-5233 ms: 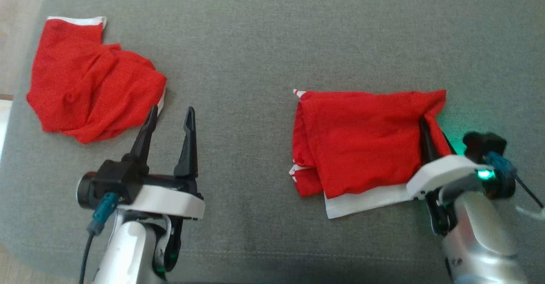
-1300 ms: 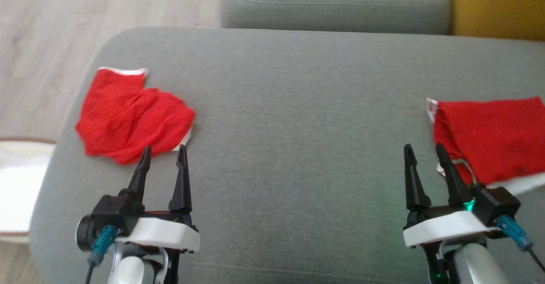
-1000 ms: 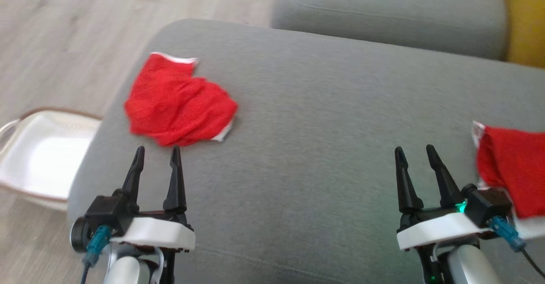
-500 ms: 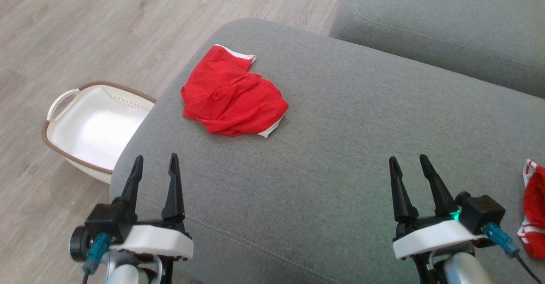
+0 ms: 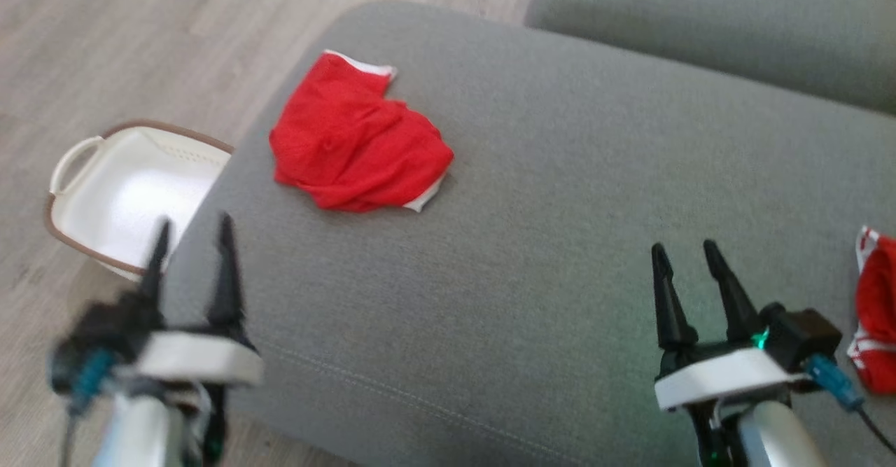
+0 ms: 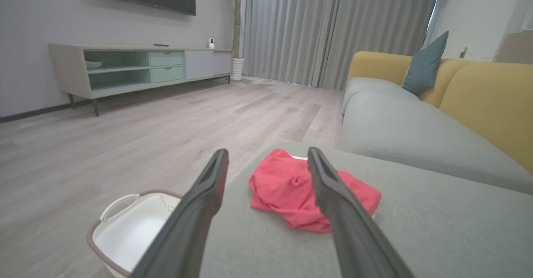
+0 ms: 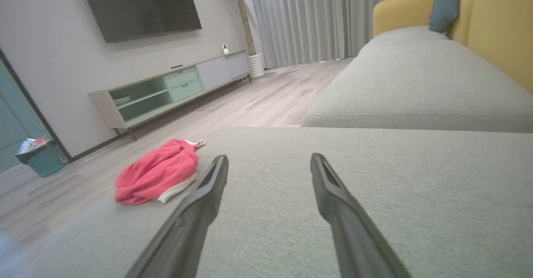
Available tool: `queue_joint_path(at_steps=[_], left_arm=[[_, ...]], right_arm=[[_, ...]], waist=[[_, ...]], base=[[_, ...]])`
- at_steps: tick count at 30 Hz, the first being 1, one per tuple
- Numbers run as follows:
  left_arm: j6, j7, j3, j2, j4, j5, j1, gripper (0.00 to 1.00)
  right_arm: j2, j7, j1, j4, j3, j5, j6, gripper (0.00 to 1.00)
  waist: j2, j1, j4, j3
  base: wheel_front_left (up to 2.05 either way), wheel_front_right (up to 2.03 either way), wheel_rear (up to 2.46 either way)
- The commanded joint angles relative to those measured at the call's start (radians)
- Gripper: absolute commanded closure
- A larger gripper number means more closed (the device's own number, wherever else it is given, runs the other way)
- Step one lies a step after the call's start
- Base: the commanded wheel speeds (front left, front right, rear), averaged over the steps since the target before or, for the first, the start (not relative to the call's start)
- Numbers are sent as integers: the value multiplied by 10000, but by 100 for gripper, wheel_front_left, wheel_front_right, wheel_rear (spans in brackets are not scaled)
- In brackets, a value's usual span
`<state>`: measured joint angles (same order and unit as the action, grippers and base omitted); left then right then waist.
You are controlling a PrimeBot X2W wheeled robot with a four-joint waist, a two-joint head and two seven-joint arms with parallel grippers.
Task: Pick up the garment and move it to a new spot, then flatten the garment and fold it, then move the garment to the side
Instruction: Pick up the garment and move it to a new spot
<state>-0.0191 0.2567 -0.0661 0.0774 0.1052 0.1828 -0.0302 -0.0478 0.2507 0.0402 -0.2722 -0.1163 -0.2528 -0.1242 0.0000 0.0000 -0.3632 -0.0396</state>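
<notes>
A crumpled red garment (image 5: 357,145) with white trim lies on the grey cushion (image 5: 560,243) near its far left corner. It also shows as the red garment (image 6: 291,186) in the left wrist view and the red garment (image 7: 160,171) in the right wrist view. My left gripper (image 5: 194,223) is open, empty and blurred, above the cushion's left edge, short of the garment. My right gripper (image 5: 684,248) is open and empty over the cushion's near right part. In their own views, the left gripper (image 6: 267,151) and right gripper (image 7: 268,157) show spread fingers. A second, folded red garment (image 5: 878,306) lies at the right edge.
A white basket (image 5: 70,166) with a brown rim stands on the wooden floor left of the cushion, seen too as the basket (image 6: 112,205). A grey and yellow sofa (image 7: 416,82) runs behind the cushion. A TV cabinet (image 6: 125,69) stands against the far wall.
The head camera has swung left, so the folded garment has slid to the right edge. My right gripper has let go of it. My left gripper has shifted left toward the cushion's edge.
</notes>
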Motion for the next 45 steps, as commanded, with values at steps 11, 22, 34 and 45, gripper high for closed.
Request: queue_joint_path(at_steps=[11, 22, 34, 45], left_arm=[[1238, -2145, 601, 2275, 1634, 629, -4383, 0], [1493, -4820, -1659, 3966, 4597, 3274, -7744, 0], [1496, -6576, -4488, 5459, 6369, 5669, -9023, 0], [1497, -6646, -5860, 5558, 7187, 6861, -9301, 100]], right_arm=[[-24, -496, 2003, 1357, 931, 1464, -65, 0], [-24, -1112, 2819, 2885, 1064, 1804, -65, 0], [-24, -1303, 2771, 3471, 1074, 1666, -65, 0], [-24, -1352, 2788, 3728, 1185, 1689, -65, 0]], waist=[[0, 0, 1217, -2277], [0, 0, 2225, -3949], [0, 0, 3073, -4567], [0, 0, 3192, -4675]], base=[[0, 0, 0], [0, 0, 0], [0, 0, 0], [0, 0, 0]])
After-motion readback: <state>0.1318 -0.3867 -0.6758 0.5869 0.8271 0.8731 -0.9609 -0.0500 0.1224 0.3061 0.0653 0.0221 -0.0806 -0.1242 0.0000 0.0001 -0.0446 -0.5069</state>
